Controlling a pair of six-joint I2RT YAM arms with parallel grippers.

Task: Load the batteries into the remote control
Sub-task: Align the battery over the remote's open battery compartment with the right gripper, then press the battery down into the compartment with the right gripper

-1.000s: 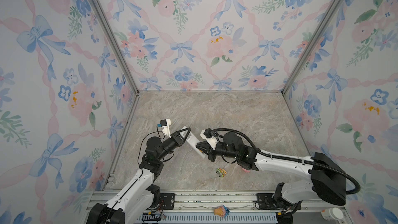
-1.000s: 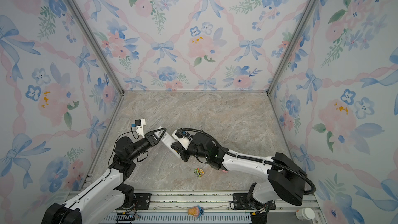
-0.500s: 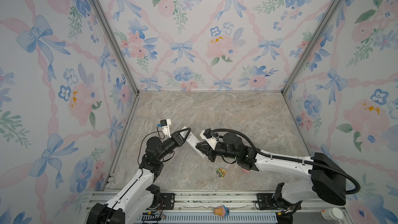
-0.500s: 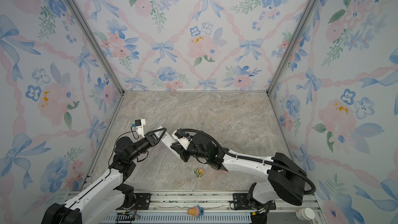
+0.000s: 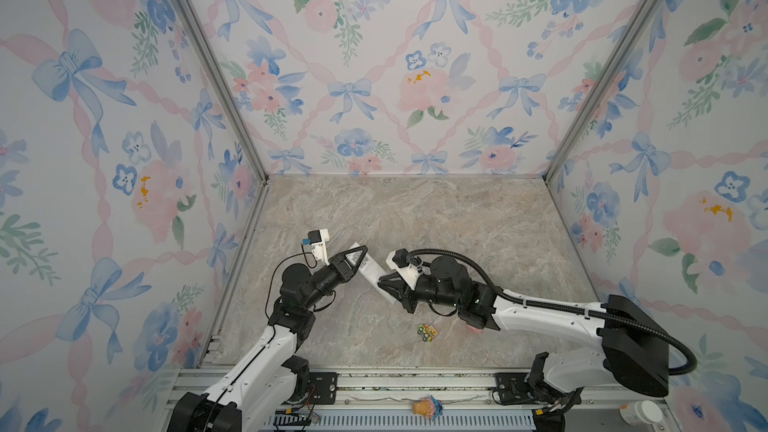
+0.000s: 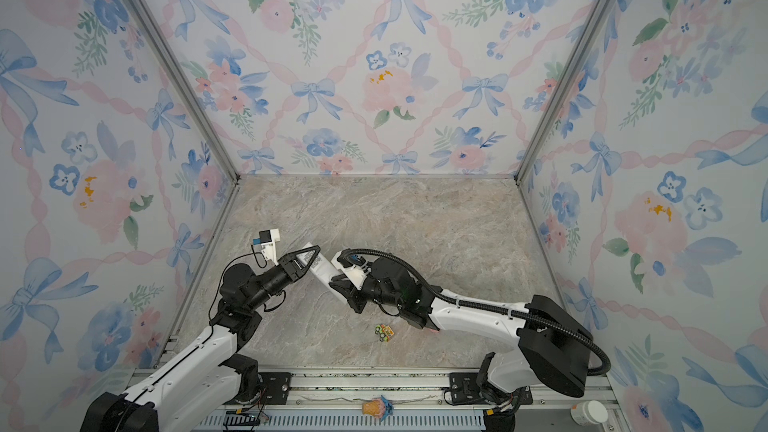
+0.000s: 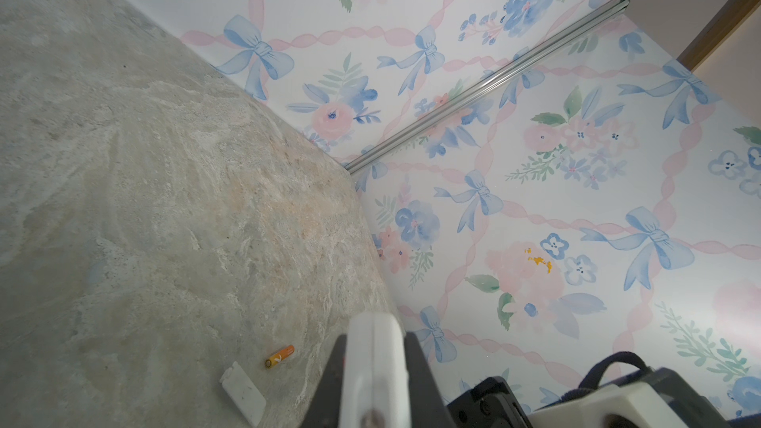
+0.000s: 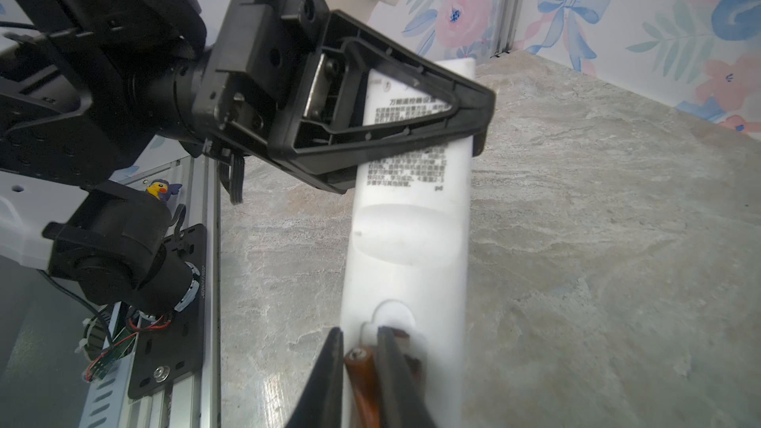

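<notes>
In both top views the white remote control (image 5: 368, 268) (image 6: 322, 270) hangs tilted above the table, its printed back up. My left gripper (image 5: 363, 253) (image 6: 316, 251) is shut on its far end, and the black fingers (image 7: 416, 372) press both sides of the remote control (image 7: 372, 364). My right gripper (image 5: 380, 280) (image 8: 360, 347) is at the remote's near end, slightly open around an orange battery (image 8: 362, 380) that lies against the open compartment of the remote control (image 8: 407, 240). A second battery (image 7: 280, 356) lies on the table.
A white battery cover (image 7: 243, 393) lies beside the loose battery. A small green-orange toy car (image 5: 427, 332) (image 6: 384, 333) sits near the front, with a pink object (image 5: 473, 328) under the right arm. On the front rail are a small toy (image 5: 426, 407) and a white bottle (image 5: 640, 411).
My right gripper has opened slightly around the battery. The left arm and the remote have stayed put.
</notes>
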